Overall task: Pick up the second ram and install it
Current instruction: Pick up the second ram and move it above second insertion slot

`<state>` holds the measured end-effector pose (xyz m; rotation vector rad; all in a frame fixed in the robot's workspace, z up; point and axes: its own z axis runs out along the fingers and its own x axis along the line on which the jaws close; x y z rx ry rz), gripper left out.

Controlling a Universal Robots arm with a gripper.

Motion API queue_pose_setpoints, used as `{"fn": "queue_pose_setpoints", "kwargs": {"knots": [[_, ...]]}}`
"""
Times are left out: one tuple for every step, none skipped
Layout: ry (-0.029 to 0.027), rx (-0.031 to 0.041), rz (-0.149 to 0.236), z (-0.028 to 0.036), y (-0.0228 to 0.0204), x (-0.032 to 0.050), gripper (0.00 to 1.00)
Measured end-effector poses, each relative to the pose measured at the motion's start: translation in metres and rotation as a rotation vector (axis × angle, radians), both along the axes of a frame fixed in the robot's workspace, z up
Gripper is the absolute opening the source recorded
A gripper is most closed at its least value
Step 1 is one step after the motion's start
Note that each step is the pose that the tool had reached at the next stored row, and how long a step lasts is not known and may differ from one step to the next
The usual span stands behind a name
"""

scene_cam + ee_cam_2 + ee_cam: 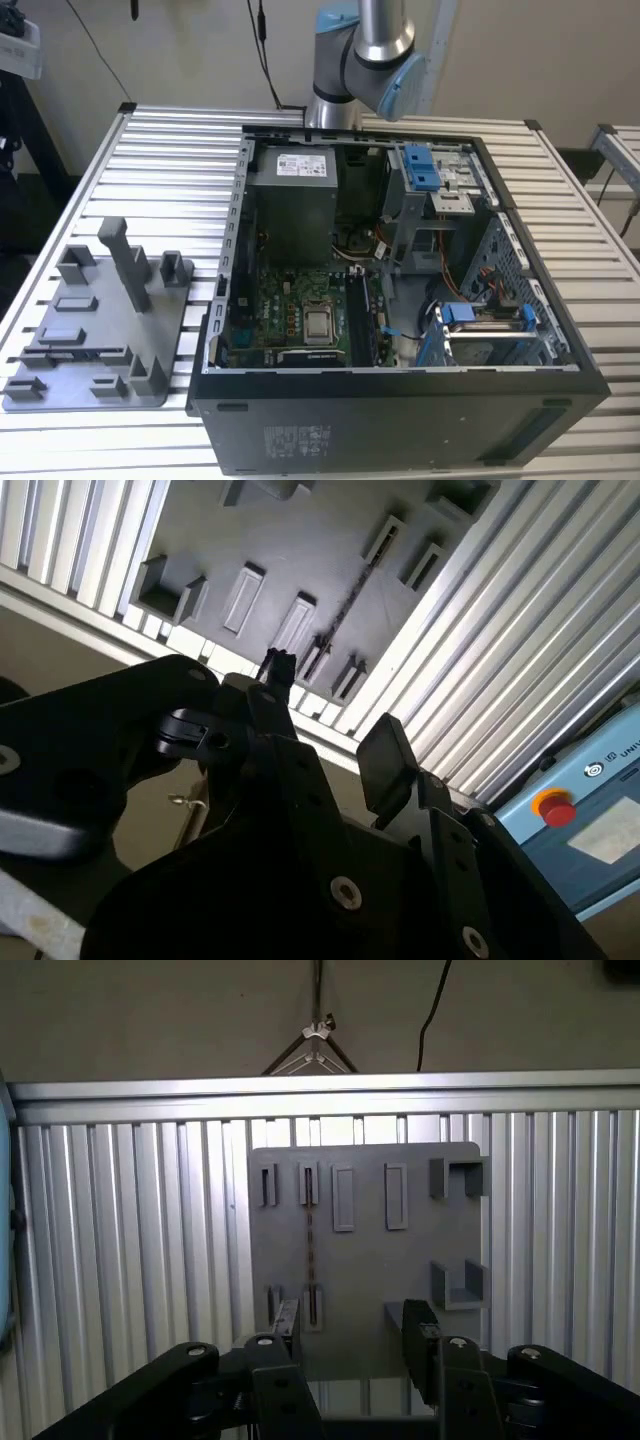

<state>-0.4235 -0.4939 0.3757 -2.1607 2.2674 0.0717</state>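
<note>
The second ram [310,1245] is a thin dark stick standing on edge in a pair of slots of the grey holder plate [370,1260]. In the second wrist view the ram [345,610] runs as a dark line across the same plate [290,550]. My gripper [352,1335] hangs well above the plate, open, with nothing between its fingers [420,1330]. The ram lies off to one side of the gap, roughly in line with one finger. In the second wrist view my gripper [332,715] also stands open.
An open computer case [400,400] with a motherboard [290,315] lies on the slatted metal table [170,170]. The grey holder plate [60,385] sits at the exterior view's left with a tall grey post [130,265]. The arm [365,45] rises behind the case.
</note>
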Motion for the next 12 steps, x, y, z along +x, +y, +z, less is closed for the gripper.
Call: {"fn": "queue_pose_setpoints", "kwargs": {"knots": [[-0.0001,0.0000,0.000,0.0000,0.0000,0.0000,0.54],[-0.0002,0.0000,0.000,0.0000,0.0000,0.0000,0.54],[-0.0002,0.0000,0.000,0.0000,0.0000,0.0000,0.54],[-0.0002,0.0000,0.000,0.0000,0.0000,0.0000,0.54],[-0.0002,0.0000,0.000,0.0000,0.0000,0.0000,0.54],[-0.0002,0.0000,0.000,0.0000,0.0000,0.0000,0.54],[-0.0002,0.0000,0.000,0.0000,0.0000,0.0000,0.54],[-0.0002,0.0000,0.000,0.0000,0.0000,0.0000,0.54],[-0.0003,0.0011,0.000,-0.0005,-0.0001,-0.0001,0.54],[-0.0004,0.0046,0.000,-0.0013,-0.0003,0.0000,0.54],[-0.0004,0.0069,0.000,-0.0022,-0.0002,-0.0001,0.54],[-0.0004,0.0090,0.000,-0.0033,-0.0002,-0.0001,0.54]]}}
